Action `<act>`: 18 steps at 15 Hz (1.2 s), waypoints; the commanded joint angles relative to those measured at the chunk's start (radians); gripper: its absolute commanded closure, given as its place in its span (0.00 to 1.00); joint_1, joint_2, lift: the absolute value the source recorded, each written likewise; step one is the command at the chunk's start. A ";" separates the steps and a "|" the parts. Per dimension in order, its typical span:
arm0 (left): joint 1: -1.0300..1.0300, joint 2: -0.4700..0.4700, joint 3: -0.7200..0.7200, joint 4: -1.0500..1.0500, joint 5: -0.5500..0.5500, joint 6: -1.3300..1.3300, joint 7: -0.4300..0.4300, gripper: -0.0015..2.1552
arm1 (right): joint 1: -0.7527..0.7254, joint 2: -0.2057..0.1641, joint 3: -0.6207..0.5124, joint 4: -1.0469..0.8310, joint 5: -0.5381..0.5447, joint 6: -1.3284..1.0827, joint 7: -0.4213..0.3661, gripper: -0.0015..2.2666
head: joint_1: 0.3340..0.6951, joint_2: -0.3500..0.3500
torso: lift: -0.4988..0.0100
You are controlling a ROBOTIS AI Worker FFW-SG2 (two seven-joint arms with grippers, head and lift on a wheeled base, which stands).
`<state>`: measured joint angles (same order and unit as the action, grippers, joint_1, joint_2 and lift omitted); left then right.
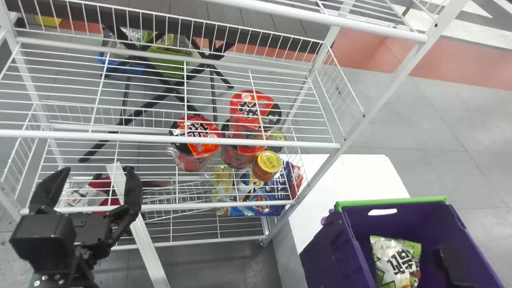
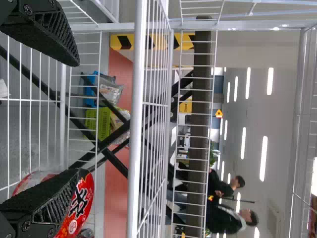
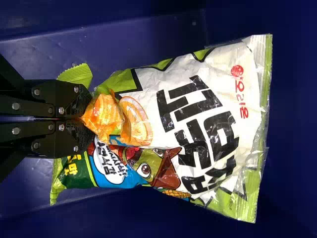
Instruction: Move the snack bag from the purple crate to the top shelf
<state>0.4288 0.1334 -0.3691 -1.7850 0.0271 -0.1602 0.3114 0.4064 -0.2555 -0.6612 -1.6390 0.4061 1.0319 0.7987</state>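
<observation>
In the head view, the snack bag [image 1: 396, 262] lies inside the purple crate [image 1: 336, 250] at the lower right. My right gripper [image 1: 452, 262] reaches down into the crate beside it. Seen in the right wrist view, the right gripper [image 3: 84, 118] is shut on a pinched fold of the snack bag [image 3: 198, 124], near its green end. My left gripper [image 1: 96, 186] stands open and empty in front of the white wire rack, at the left. The left wrist view has the left gripper [image 2: 80, 119] with its fingers wide apart. A high shelf [image 1: 320, 17] crosses the head view's top.
Red noodle cups [image 1: 196, 136], a yellow-lidded jar [image 1: 269, 161] and blue packages [image 1: 260, 196] stand low in the rack, behind shelf wires. A slanting white post [image 1: 140, 236] is close to the left gripper. The crate stands by a white table [image 1: 352, 176].
</observation>
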 commanded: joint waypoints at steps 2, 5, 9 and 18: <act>0.002 0.000 -0.004 -0.001 -0.004 0.000 0.000 0.02 | 0.032 0.018 -0.032 -0.070 -0.007 0.020 0.016 0.82 | 1.00 0.00 | 0.23; 0.002 -0.001 -0.002 0.001 -0.006 0.000 0.000 0.02 | 0.063 0.039 -0.051 -0.144 -0.013 0.047 0.031 0.82 | 1.00 0.00 | 0.25; 0.002 0.002 0.007 -0.002 -0.009 0.000 0.002 0.02 | 0.081 0.065 -0.072 -0.226 -0.033 0.060 0.040 0.82 | 1.00 0.00 | 0.28; 0.010 -0.003 0.013 -0.002 -0.016 0.000 0.029 0.02 | 0.101 0.085 -0.117 -0.387 -0.061 0.109 0.096 0.82 | 1.00 0.00 | 0.35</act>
<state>0.4377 0.1322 -0.3546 -1.7871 0.0127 -0.1602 0.3408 0.5067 -0.1751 -0.7680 -2.0019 0.3483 1.1349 0.8881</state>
